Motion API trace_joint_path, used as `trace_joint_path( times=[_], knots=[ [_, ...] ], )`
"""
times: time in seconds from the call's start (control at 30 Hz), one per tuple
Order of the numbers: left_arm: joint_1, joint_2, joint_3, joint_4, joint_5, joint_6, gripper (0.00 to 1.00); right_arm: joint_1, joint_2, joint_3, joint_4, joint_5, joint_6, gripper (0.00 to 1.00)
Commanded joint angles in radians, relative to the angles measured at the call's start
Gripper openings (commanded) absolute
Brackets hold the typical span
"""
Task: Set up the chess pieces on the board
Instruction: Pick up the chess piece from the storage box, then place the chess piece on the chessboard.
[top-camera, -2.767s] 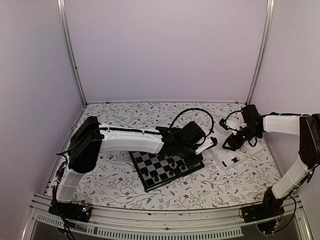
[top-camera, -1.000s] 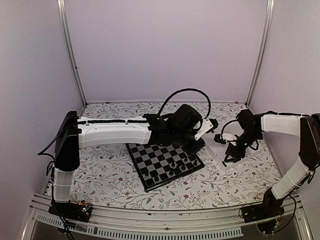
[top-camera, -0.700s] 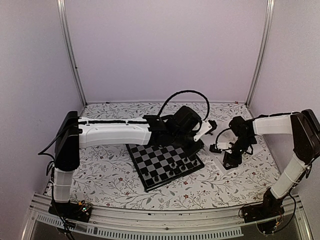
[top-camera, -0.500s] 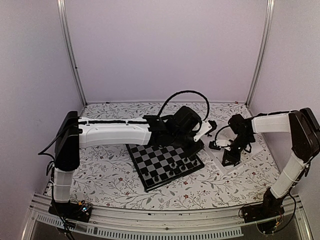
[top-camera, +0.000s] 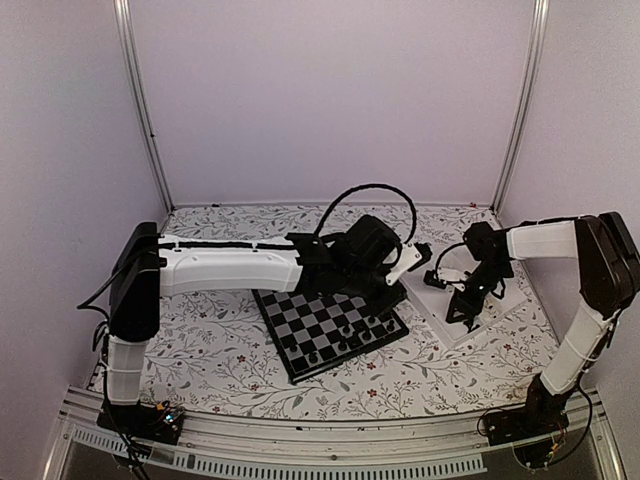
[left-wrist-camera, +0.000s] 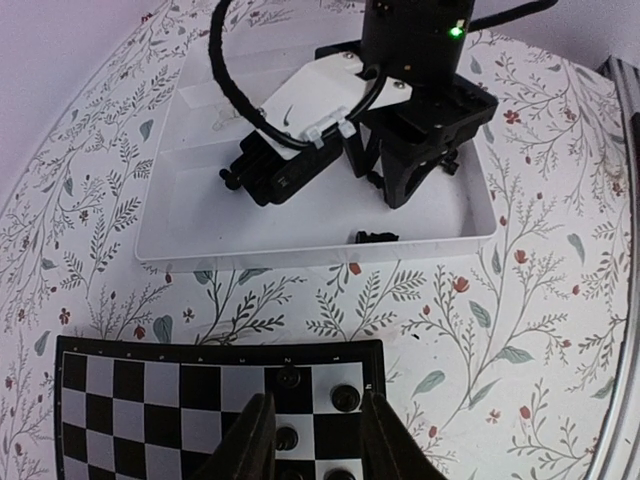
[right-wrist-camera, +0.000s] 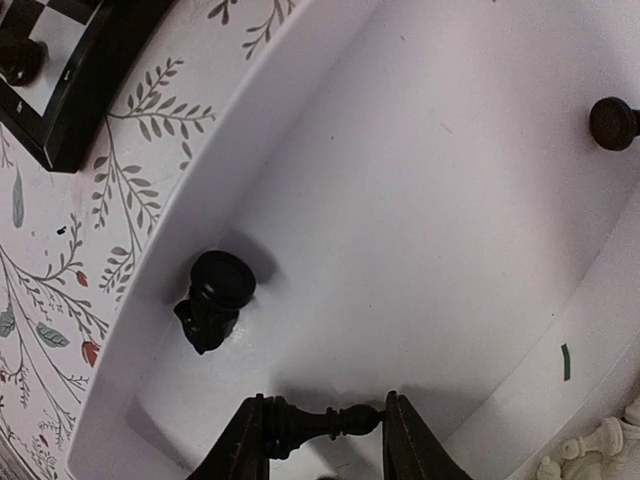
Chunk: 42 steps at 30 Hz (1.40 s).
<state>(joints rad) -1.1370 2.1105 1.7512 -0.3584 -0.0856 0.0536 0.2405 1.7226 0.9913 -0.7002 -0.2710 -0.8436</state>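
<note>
— While the right claw (right-wrist-camera: 324, 408) reaches down into the white tray (right-wrist-camera: 450, 200), what do we see between its fingers?

— We see a black chess piece (right-wrist-camera: 315, 424) lying on its side across the gap, its base against one finger and its top against the other. So we call that claw clenched on it. Whether it rests on the tray floor or hangs just off it, we cannot tell.

— What else do we find in the tray?

— We find a second black piece (right-wrist-camera: 213, 297) tipped over close to the wall nearest the board (top-camera: 330, 335). A third black piece (right-wrist-camera: 612, 123) stands well apart from it, farther along the floor. Some cream pieces (right-wrist-camera: 598, 447) show at the corner of the right wrist view, past a raised white edge. We cannot tell whether that is another compartment.

— And the left claw (left-wrist-camera: 316, 400)?

— We see it hanging over the board's edge on the tray side. Its fingers are parted and nothing is pinched between them, so we call it released. Through the gap we make out checked squares and several small dark figures standing on them.

— Where does the board lie?

— We see it flat on the flowered tabletop (top-camera: 220, 350), just beside the tray and turned at an angle to the near edge. Several black figures (left-wrist-camera: 346, 397) stand on its squares, mostly along the near side.
</note>
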Motion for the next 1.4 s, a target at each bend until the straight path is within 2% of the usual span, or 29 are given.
trace_joint_path(
  times=[0.0, 0.17, 0.37, 0.53, 0.63, 0.93, 1.37],
  knots=[
    [0.017, -0.009, -0.015, 0.026, 0.024, -0.021, 0.31, -0.02, -0.013, 0.044, -0.068, -0.081, 0.03, 0.16],
    [0.046, -0.024, -0.027, 0.059, 0.077, -0.085, 0.31, -0.02, -0.115, 0.039, -0.072, -0.163, 0.038, 0.18],
    [0.137, -0.022, -0.031, 0.133, 0.308, -0.275, 0.33, 0.001, -0.271, 0.024, -0.057, -0.281, -0.034, 0.2],
    [0.211, -0.039, -0.108, 0.328, 0.568, -0.51, 0.36, 0.078, -0.397, 0.027, 0.051, -0.26, -0.069, 0.21],
    [0.231, -0.046, -0.15, 0.511, 0.669, -0.628, 0.36, 0.104, -0.416, 0.079, 0.063, -0.252, -0.075, 0.21],
    [0.235, 0.025, -0.113, 0.661, 0.807, -0.797, 0.36, 0.174, -0.365, 0.157, 0.039, -0.26, -0.115, 0.22],
    [0.226, 0.077, -0.045, 0.58, 0.842, -0.787, 0.37, 0.252, -0.346, 0.195, 0.046, -0.235, -0.105, 0.23]
  ],
)
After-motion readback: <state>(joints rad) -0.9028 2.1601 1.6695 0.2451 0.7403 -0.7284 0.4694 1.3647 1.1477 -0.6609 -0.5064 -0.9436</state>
